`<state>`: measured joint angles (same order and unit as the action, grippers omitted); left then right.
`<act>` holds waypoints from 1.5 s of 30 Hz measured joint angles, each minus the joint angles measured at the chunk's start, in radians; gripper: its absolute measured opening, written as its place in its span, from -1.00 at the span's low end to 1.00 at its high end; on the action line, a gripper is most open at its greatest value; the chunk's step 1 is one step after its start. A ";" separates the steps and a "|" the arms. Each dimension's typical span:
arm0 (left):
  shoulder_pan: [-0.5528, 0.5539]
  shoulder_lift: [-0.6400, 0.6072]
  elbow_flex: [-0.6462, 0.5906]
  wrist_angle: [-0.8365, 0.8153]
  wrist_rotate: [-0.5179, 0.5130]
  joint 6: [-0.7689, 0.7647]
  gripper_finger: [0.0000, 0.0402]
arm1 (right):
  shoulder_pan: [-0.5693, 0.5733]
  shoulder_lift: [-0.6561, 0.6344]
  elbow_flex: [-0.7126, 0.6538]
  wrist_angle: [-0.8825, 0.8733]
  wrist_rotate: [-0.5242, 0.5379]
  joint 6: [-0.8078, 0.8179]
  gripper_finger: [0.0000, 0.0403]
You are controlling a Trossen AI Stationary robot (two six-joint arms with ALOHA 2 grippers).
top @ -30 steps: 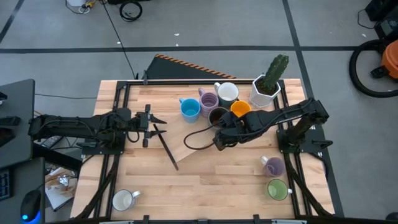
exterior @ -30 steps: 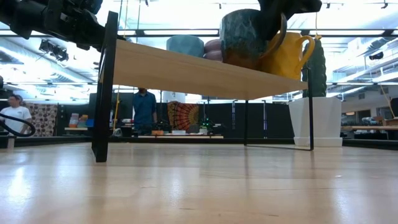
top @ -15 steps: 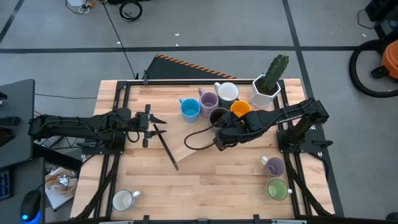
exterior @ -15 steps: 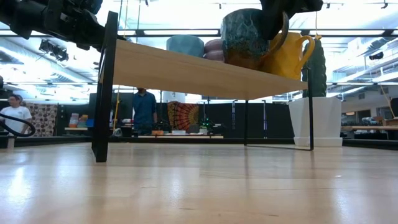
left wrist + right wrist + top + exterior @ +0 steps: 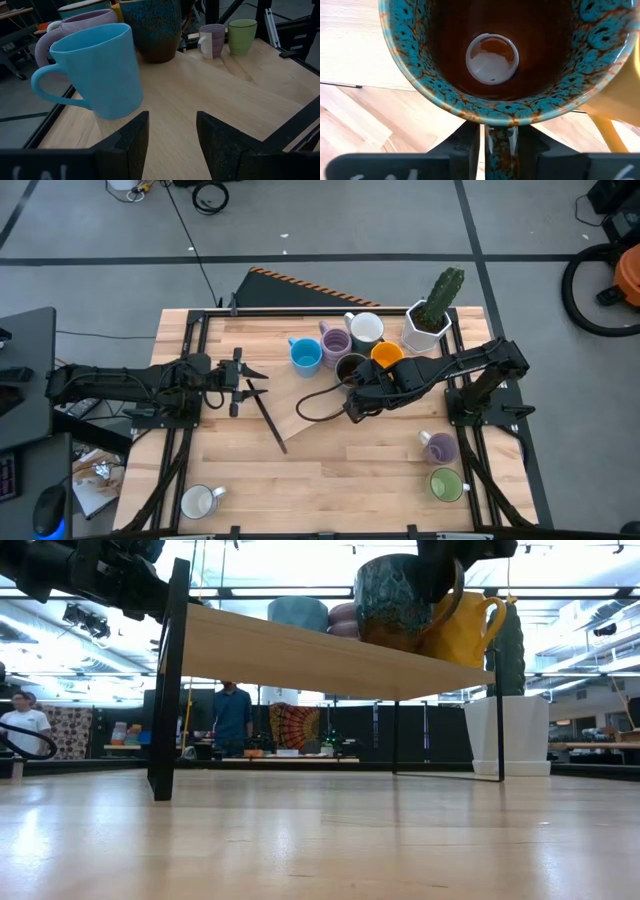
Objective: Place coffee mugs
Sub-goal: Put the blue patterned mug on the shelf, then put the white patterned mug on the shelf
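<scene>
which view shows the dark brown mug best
The right wrist view: the dark brown mug fills it, with the right gripper around its handle. The low and left wrist views show only its side; the high view shows just its rim.

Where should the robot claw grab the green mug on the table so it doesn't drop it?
Probably the rim. The green mug stands upright, open on top, so a claw could come straight down and pinch its wall. The lavender mug stands close beside it, so the side away from that neighbour looks roomier.

two dark, slender jointed arms, a black cable looping beside the right end effector [image 5: 352,392].
</scene>
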<state>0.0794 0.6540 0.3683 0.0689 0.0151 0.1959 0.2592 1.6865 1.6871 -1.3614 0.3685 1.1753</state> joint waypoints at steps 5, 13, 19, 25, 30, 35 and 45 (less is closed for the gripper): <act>0.000 0.000 0.000 0.000 0.000 0.000 -0.14 | -0.001 0.000 0.000 0.000 0.004 -0.005 -0.35; 0.000 0.000 0.000 0.000 0.000 0.000 -0.14 | -0.001 -0.015 0.000 -0.009 -0.027 -0.009 -0.20; 0.000 0.000 0.000 0.000 0.000 0.000 -0.14 | 0.000 -0.057 0.001 -0.019 -0.029 -0.009 -0.14; 0.000 0.000 0.000 0.000 0.000 -0.001 -0.14 | 0.019 -0.087 0.001 -0.027 -0.030 -0.022 -0.04; 0.000 0.000 0.000 0.000 0.000 -0.001 -0.14 | 0.037 -0.087 0.001 -0.029 -0.030 -0.038 0.05; 0.000 0.000 0.000 0.000 0.000 -0.002 -0.14 | 0.054 -0.094 0.001 -0.032 -0.029 -0.053 0.13; 0.000 0.000 0.000 -0.003 0.000 -0.002 -0.14 | 0.092 -0.151 0.001 -0.100 -0.021 -0.019 0.15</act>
<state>0.0792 0.6540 0.3683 0.0662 0.0154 0.1940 0.3510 1.5354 1.6878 -1.4611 0.3476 1.1563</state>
